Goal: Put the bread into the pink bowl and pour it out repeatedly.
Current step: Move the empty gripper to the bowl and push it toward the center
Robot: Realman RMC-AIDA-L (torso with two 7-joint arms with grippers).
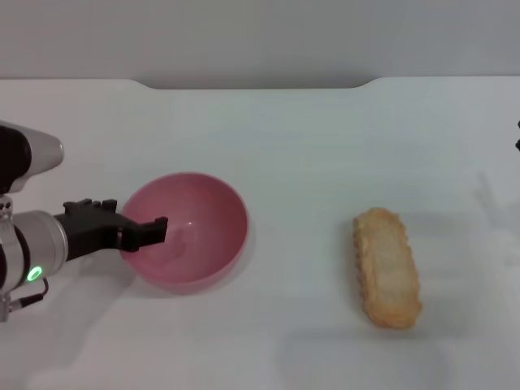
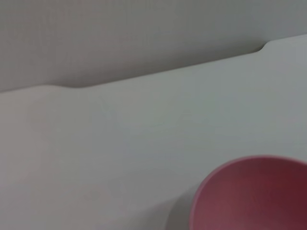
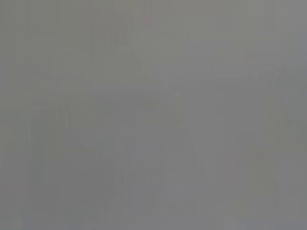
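Observation:
The pink bowl [image 1: 195, 236] stands upright and empty on the white table, left of centre. My left gripper [image 1: 161, 230] reaches in from the left and is open at the bowl's left rim, one black finger [image 1: 150, 231] lying over the rim inside the bowl. The left wrist view catches only part of the pink bowl [image 2: 254, 196]. The bread [image 1: 387, 266] lies flat on the table well to the right of the bowl, pale tan face up with golden scalloped edges, its long side running front to back. My right gripper is out of view.
The white table [image 1: 292, 146] ends at a grey wall behind, with a shallow notch in its far edge [image 1: 256, 84]. A dark sliver [image 1: 517, 134] shows at the right border. The right wrist view is plain grey.

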